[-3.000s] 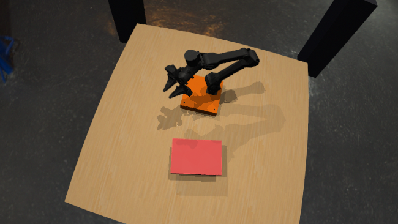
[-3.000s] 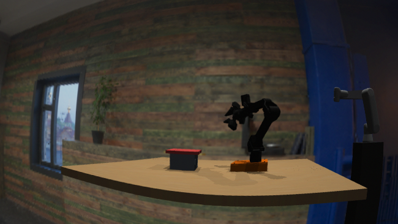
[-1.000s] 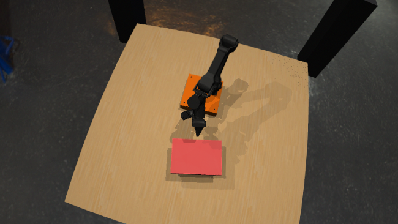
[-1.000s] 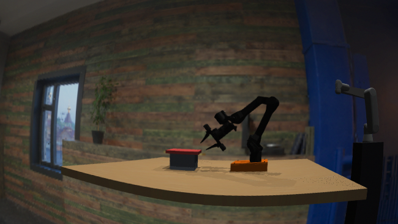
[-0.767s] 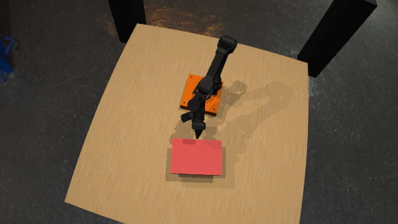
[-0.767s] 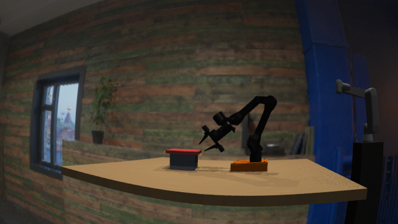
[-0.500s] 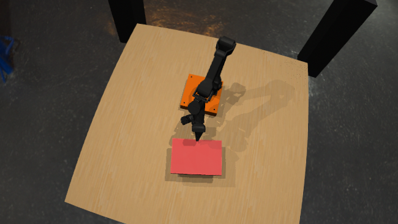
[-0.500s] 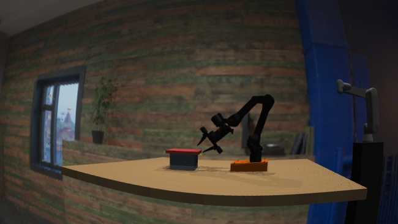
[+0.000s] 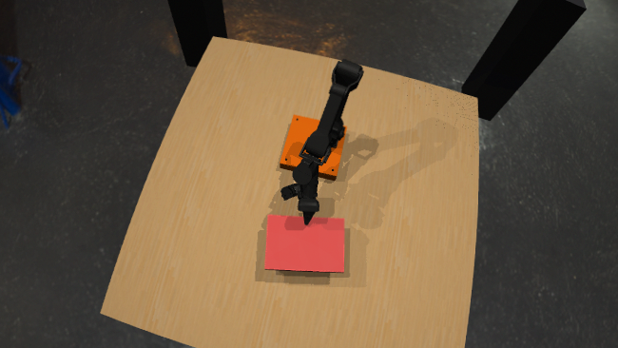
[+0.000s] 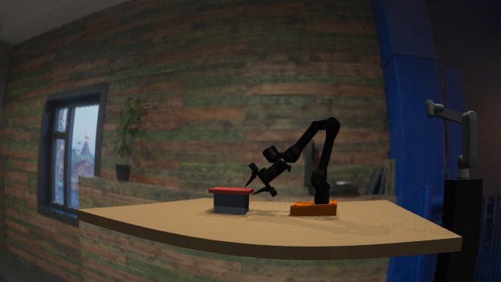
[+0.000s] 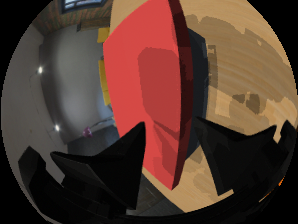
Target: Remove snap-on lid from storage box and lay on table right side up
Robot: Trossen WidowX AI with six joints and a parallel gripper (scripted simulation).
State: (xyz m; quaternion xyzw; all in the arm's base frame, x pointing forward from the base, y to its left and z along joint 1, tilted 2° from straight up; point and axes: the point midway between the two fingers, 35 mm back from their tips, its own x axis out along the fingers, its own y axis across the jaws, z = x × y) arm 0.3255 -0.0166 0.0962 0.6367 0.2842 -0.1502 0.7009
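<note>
Pincer (image 9: 307, 222) (image 10: 249, 190) (image 11: 170, 123) approx half open, holding nothing, tips by red lid's (image 9: 304, 243) (image 10: 230, 190) (image 11: 142, 75) edge, contact unclear.

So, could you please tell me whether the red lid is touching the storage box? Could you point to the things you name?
Touching: the exterior view shows the red lid (image 9: 304, 247) (image 10: 230, 191) (image 11: 122, 60) seated on the storage box (image 10: 231, 203) (image 11: 200, 75), without a gap.

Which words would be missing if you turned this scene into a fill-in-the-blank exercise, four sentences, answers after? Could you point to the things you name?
The lid (image 9: 304, 244) (image 10: 231, 190) (image 11: 145, 80) is coloured ____.
It sits on top of the dark storage ____.
The arm's base plate (image 9: 296, 130) (image 10: 313, 209) is coloured ____.
The end effector (image 9: 307, 222) (image 10: 249, 191) (image 11: 170, 123) has its fingers spread, so it is ____, not shut.

Missing words: red; box; orange; open.
</note>
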